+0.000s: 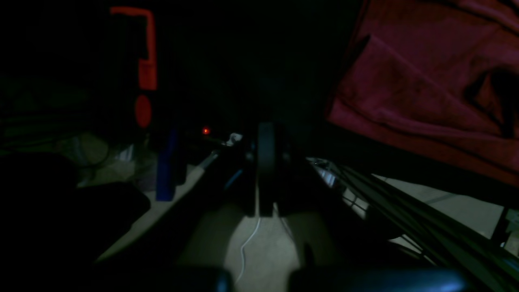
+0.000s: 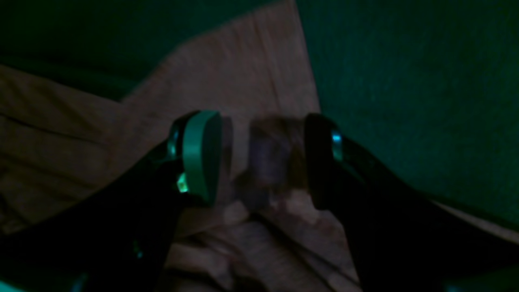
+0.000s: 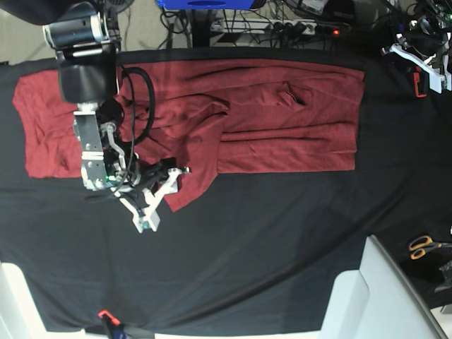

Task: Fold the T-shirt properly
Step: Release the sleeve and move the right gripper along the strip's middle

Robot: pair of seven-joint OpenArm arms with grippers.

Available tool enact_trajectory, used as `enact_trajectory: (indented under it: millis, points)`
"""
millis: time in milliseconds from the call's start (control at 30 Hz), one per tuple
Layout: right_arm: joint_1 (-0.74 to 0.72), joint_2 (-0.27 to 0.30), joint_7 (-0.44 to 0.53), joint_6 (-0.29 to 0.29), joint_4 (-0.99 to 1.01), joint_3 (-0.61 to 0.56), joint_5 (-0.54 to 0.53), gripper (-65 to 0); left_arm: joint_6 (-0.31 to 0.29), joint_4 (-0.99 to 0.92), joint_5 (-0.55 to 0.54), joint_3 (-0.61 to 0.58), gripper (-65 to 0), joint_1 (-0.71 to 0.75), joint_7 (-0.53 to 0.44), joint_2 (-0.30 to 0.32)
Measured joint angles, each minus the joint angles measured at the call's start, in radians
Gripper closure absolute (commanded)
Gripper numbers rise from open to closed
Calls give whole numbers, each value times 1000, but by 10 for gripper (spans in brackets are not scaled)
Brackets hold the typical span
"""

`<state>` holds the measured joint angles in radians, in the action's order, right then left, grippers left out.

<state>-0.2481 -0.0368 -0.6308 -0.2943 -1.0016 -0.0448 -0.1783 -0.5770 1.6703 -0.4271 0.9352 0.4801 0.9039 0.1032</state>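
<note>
The T-shirt (image 3: 233, 120), plain brick-red, lies spread across the black table cloth (image 3: 268, 240), creased in its middle. A folded flap of it ends in a point near the front left. My right gripper (image 3: 167, 199) is down at that point, open, with nothing in its jaws. In the right wrist view the right gripper (image 2: 261, 158) shows two fingers wide apart down at the T-shirt (image 2: 251, 69). My left gripper (image 3: 418, 63) is at the far right corner, off the cloth. In the dark left wrist view the left gripper (image 1: 265, 138) is shut and empty, with the T-shirt (image 1: 425, 81) at upper right.
Orange-handled scissors (image 3: 424, 246) lie at the right edge. A white box (image 3: 374, 296) stands at the front right. An orange clamp (image 3: 106, 316) grips the front edge. Cables and a power strip (image 3: 282, 27) run behind the table's far edge.
</note>
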Motion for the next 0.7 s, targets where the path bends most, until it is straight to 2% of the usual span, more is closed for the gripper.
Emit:
enact_trajectory:
  millis: [133, 367, 433, 567, 700]
  points:
    - [-8, 6, 57, 8, 44, 8, 1, -309, 0, 0, 0, 0, 0, 0, 0, -2]
    - [-40, 21, 87, -3, 115, 8, -16, -302, 0, 0, 1, 0, 0, 0, -2, -3]
    - [-37, 21, 97, -4, 117, 8, -14, -248, 0, 0, 0, 0, 0, 0, -2, -3]
    - [-36, 23, 90, 0, 120, 8, -6, 0, 0, 0, 1, 0, 0, 0, -2, -3]
    - [-32, 20, 77, 1, 104, 7, -4, -6, 0, 0, 1, 0, 0, 0, -2, -3]
